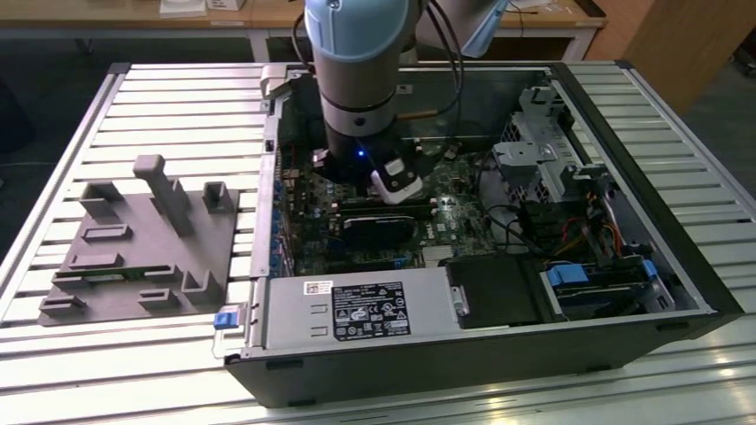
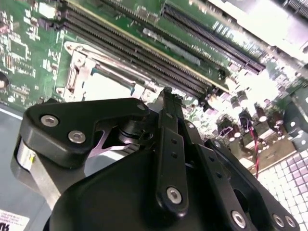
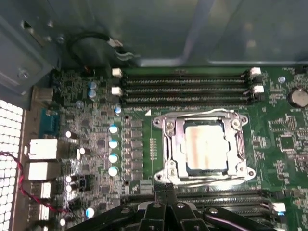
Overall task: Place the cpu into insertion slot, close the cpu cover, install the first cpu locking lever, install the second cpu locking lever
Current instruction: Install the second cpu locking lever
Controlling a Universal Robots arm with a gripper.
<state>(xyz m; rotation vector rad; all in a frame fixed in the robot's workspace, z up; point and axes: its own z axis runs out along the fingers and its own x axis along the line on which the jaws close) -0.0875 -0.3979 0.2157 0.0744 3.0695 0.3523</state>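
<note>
The arm [image 1: 358,80] reaches down into an open computer case [image 1: 473,221] that lies on its side on a slatted metal counter [image 1: 154,97]. Its hand [image 3: 166,190] hangs low over the green motherboard [image 3: 96,120], at the edge of the chip socket, and the two black fingers [image 2: 171,144] are pressed together with nothing between them. In the first wrist view the cpu [image 3: 204,147] lies flat in the insertion slot [image 3: 169,144], its pale metal top showing through the square window of the cpu cover [image 3: 238,139], which lies down flat over the socket. Thin wire levers run along the socket's edges; whether they are latched cannot be told. Long black memory slots [image 3: 185,86] run on the far side of the socket, and another set lies on the near side, beneath the fingers. In the exterior view, a grey moulded holder [image 1: 142,243] with upright pegs sits on the counter on the exterior view's left of the case, well apart from the hand.
</note>
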